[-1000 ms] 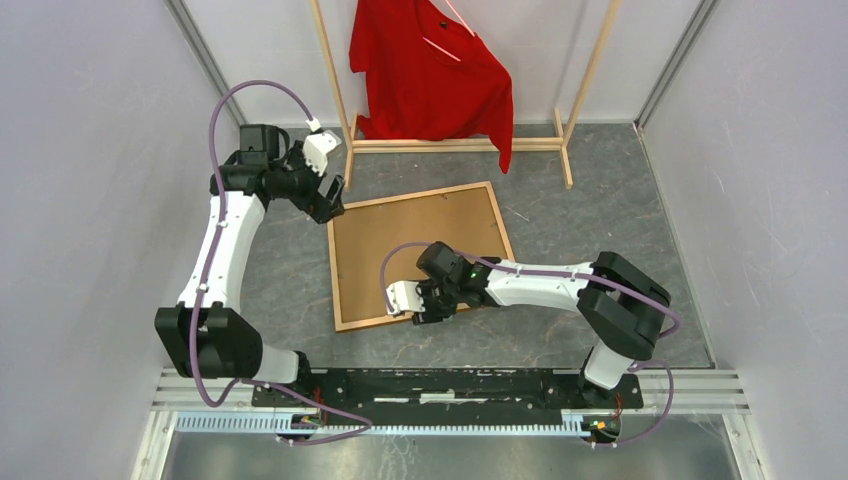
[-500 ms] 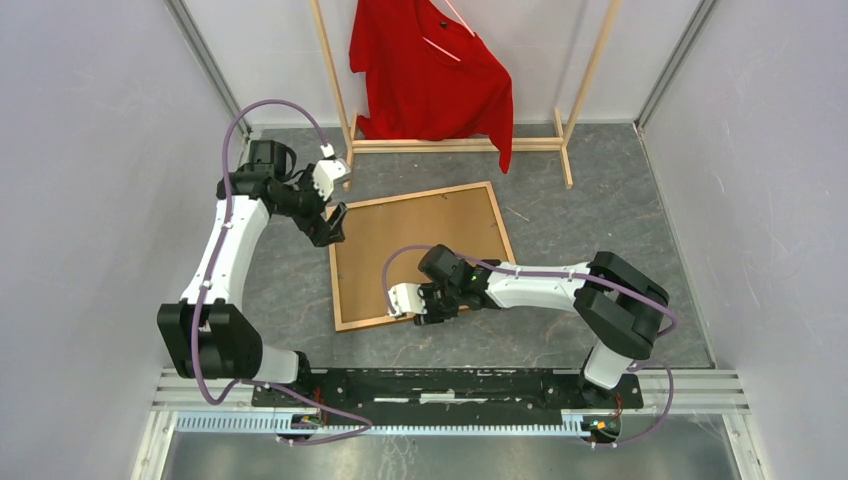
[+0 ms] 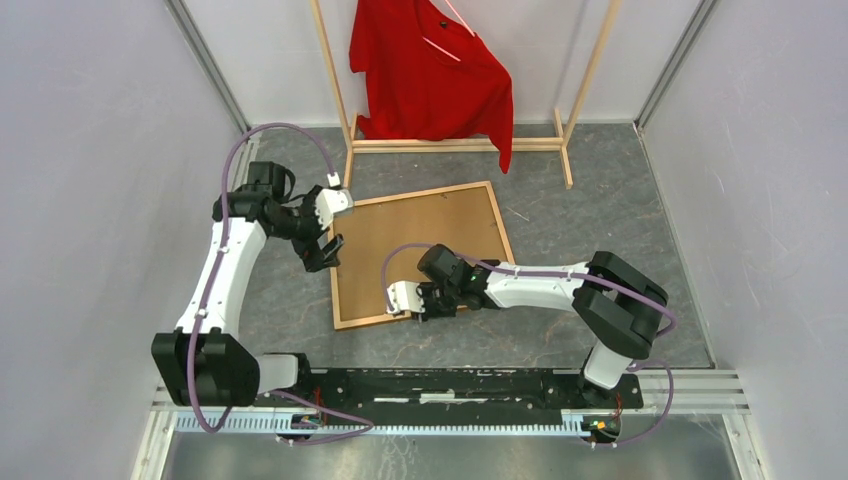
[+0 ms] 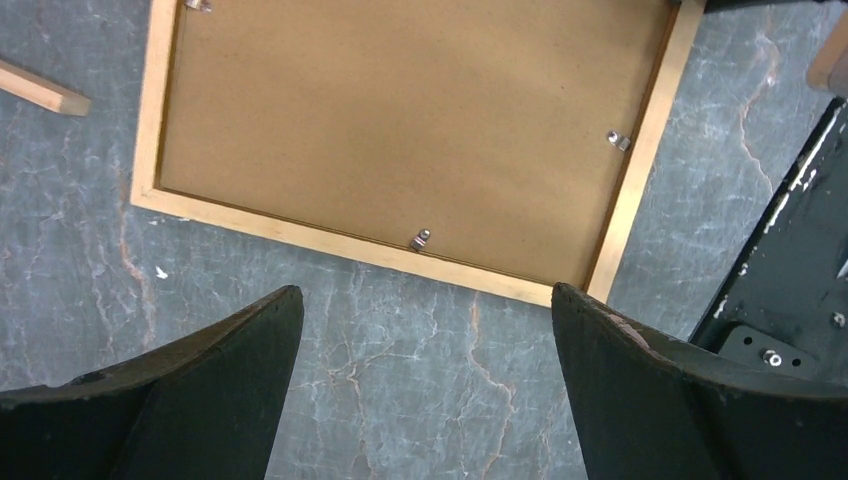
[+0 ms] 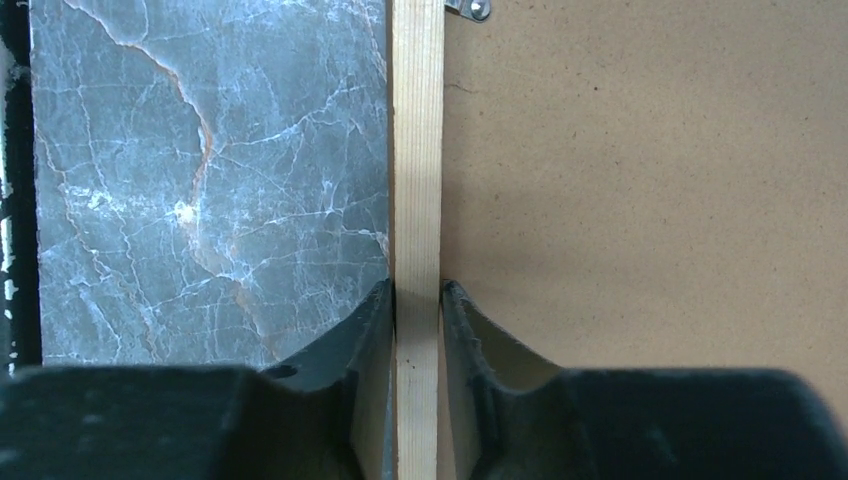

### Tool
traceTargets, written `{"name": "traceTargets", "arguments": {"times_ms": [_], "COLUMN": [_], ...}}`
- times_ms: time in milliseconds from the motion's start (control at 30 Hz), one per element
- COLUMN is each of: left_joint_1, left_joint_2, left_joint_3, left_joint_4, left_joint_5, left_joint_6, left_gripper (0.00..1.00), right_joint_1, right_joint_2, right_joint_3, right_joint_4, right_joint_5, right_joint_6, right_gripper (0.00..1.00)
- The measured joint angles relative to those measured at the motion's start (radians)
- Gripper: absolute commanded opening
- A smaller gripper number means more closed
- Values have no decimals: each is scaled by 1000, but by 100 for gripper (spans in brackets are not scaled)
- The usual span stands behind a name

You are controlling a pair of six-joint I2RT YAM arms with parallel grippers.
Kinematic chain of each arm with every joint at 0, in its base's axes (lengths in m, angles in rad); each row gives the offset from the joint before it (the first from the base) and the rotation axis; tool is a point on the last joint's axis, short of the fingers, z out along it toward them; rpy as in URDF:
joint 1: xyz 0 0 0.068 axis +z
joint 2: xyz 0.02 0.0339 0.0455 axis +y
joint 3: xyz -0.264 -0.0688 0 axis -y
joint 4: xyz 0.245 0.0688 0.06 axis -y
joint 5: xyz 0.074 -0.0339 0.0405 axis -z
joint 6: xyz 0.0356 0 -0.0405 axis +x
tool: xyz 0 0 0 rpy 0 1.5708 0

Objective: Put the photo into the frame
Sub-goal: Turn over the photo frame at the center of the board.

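The frame [image 3: 410, 197] lies face down on the grey floor, its brown backing board [image 3: 420, 250] facing up. The photo is hidden or out of view. My right gripper [image 3: 428, 308] sits at the frame's near edge. In the right wrist view it [image 5: 417, 287] is shut on the pale wooden rail [image 5: 417, 150], one finger on each side. My left gripper [image 3: 328, 250] hovers open by the frame's left edge. In the left wrist view its fingers [image 4: 425, 290] stand wide over bare floor just outside the rail [image 4: 300, 232].
A pale wooden clothes rack with a red shirt [image 3: 430, 70] stands at the back, its base bar [image 3: 450, 145] close behind the frame. Small metal tabs [image 4: 421, 238] hold the backing board. The black base rail [image 3: 450, 385] runs along the near edge. Walls close both sides.
The left arm has swung nearer, bringing its open gripper down beside the frame's left edge. The right gripper's fingers have narrowed onto the frame's near rail.
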Motion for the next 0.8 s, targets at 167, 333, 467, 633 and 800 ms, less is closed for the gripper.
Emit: {"name": "traceTargets", "arguments": {"times_ms": [167, 333, 467, 633, 800], "left_joint_1": [0, 0, -1, -1, -2], "left_joint_2": [-15, -90, -190, -350, -519], "left_joint_3": [-44, -127, -156, -218, -321], "left_joint_4": [-26, -67, -125, -156, -111], "left_joint_5": [-6, -31, -35, -48, -75], "left_joint_6": [60, 181, 286, 409, 505], "left_gripper": [100, 100, 100, 100, 100], "right_joint_1": [0, -3, -9, -23, -29], "right_joint_2": [15, 63, 62, 60, 60], "right_joint_3": [27, 135, 247, 394, 503], "right_joint_4": [-18, -93, -148, -195, -241], "right_joint_5": [-5, -5, -19, -64, -105], "right_joint_6": [19, 75, 158, 280, 364], "right_gripper": [0, 0, 0, 0, 0]}}
